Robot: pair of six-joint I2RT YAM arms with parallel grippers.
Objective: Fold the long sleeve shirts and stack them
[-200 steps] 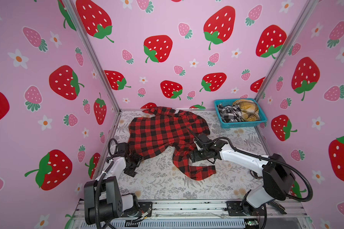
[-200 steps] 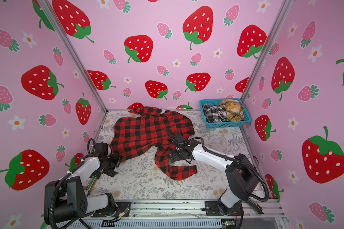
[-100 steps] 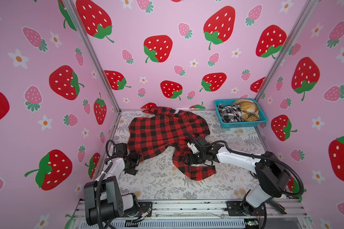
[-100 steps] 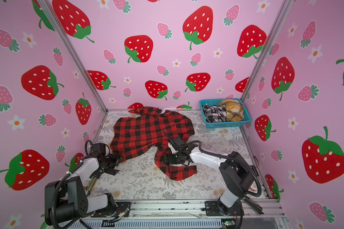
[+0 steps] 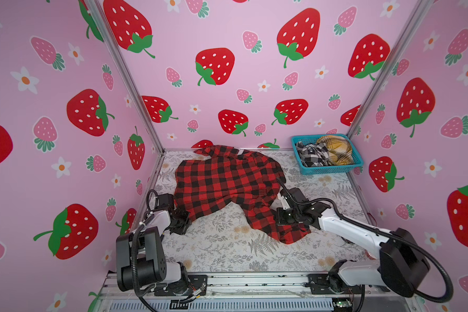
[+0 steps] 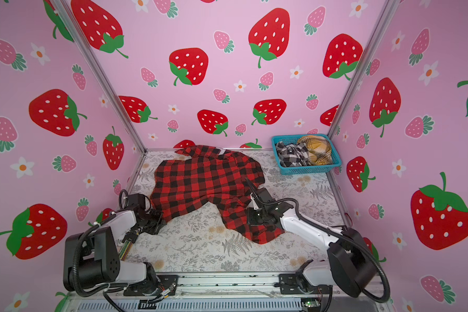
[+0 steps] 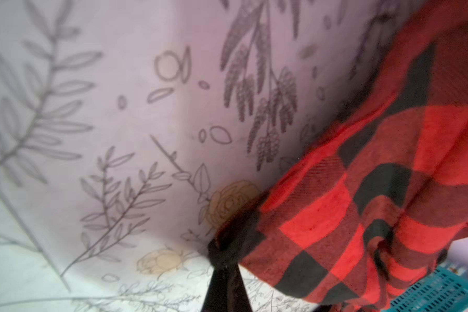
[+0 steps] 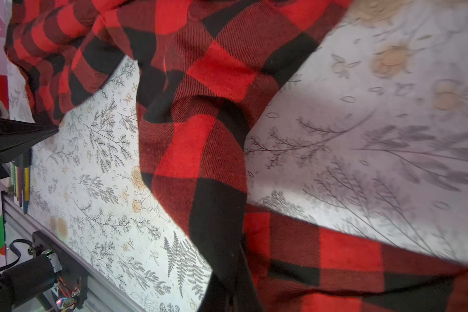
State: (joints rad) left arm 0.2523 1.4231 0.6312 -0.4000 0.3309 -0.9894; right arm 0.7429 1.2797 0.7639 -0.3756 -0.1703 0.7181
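One of the long sleeve shirts, a red-and-black check shirt (image 5: 227,183) (image 6: 206,183), lies rumpled and spread on the floral table in both top views. My left gripper (image 5: 187,214) (image 6: 161,217) is low at its near-left corner. In the left wrist view the left gripper (image 7: 225,260) is shut on that dark corner of the shirt (image 7: 362,202). My right gripper (image 5: 275,216) (image 6: 247,216) holds up the shirt's near-right part. In the right wrist view the right gripper (image 8: 231,272) is shut on a fold of the shirt (image 8: 200,151).
A teal basket (image 5: 333,170) (image 6: 308,170) at the back right holds a black-and-white plaid shirt (image 5: 310,155) and a yellow plaid one (image 5: 335,148). Pink strawberry walls close in three sides. The metal rail (image 5: 241,281) runs along the table's front edge.
Both grippers have gone from open to shut on the red-and-black shirt. The right gripper has moved slightly right over the fabric. The left gripper has settled at the shirt's corner.
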